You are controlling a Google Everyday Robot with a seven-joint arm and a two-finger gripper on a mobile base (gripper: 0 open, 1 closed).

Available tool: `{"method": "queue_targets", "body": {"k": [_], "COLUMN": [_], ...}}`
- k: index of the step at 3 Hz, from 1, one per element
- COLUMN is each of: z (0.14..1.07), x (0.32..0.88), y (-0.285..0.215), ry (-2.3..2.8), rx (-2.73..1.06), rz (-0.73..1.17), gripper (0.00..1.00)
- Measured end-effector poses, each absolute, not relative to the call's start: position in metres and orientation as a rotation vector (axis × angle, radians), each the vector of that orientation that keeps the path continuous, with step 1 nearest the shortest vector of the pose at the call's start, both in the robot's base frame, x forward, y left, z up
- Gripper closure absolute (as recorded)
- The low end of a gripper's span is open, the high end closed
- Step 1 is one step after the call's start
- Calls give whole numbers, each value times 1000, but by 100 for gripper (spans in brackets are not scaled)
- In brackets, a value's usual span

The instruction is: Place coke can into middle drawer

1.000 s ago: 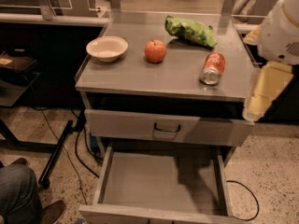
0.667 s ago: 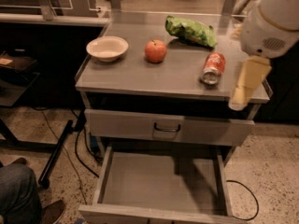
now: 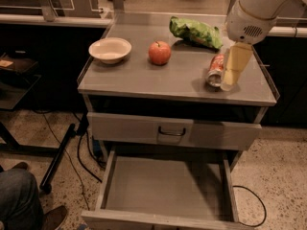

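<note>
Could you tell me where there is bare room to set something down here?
The open middle drawer is bare from wall to wall. On the cabinet top, the front strip before the bowl and apple is free. The right end is crowded: green bag, coke can, and the hand hanging in front of the can.

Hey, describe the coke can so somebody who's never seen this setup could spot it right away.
On the grey cabinet top, look at the right side, in front of the green bag. The coke can lies there on its side, partly hidden by the gripper hanging just before it. Unlike the round red apple to its left, it is a cylinder with a silver end.
</note>
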State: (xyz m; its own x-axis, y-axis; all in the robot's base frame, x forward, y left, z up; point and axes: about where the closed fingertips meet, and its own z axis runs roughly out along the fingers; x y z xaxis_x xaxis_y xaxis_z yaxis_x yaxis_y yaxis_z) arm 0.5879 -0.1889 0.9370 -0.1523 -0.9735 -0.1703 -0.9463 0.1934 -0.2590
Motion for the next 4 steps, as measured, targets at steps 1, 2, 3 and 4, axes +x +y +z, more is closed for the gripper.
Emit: {"method": "queue_targets", "body": {"k": [1,2,3,4], "z": [937,933,926,916], "x": [588,605,632,650], "y": [-189,-205,-227,-242], "ry": [2177,2252,2342,2401], "rx": [-1820,-1709,-1580,-1501], "rz": [-130,-114,-86,-69], "gripper": [0,0,0,0]}}
